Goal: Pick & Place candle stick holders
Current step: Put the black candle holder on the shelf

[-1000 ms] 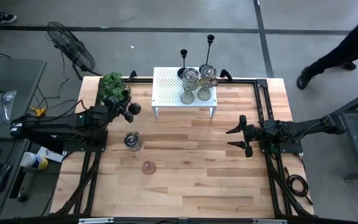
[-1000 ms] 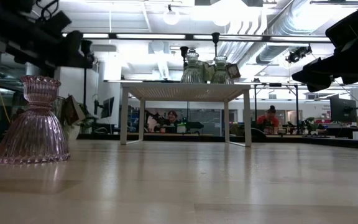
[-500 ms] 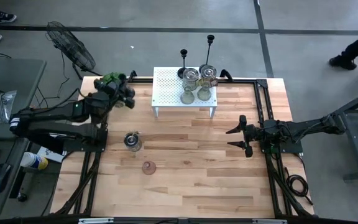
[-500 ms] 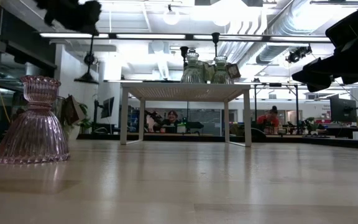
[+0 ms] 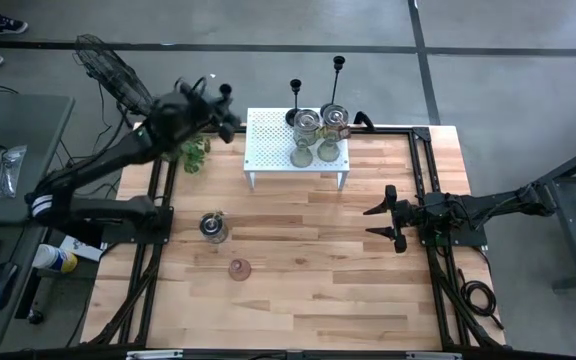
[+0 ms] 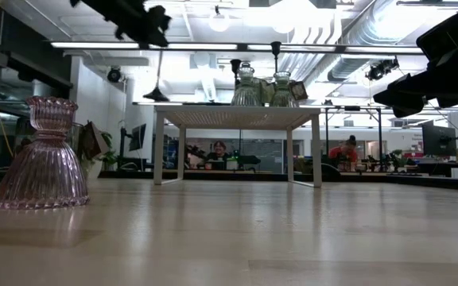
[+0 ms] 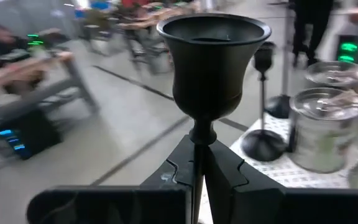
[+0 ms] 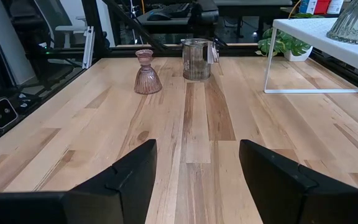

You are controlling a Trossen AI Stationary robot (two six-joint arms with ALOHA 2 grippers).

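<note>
- The left gripper [image 5: 218, 108] is raised above the table's far-left corner, just left of the shelf; its fingers [image 7: 219, 171] are clamped on the thin stem of a tall black metal candlestick [image 7: 212, 74], which hangs off the table with its round base down.
- A small green leafy plant [image 5: 194, 152] sits below that arm.
- A clear squat glass holder [image 5: 211, 226] and a pinkish ribbed glass holder [image 5: 239, 268] stand on the wooden table [image 5: 308, 290], left of centre.
- The white perforated metal shelf [image 5: 268, 145] carries two black candlesticks [image 5: 296, 100] and several glass holders [image 5: 307, 125] at its right end.
- The right gripper [image 5: 380, 221] waits over the table's right side, fingers apart, empty.
</note>
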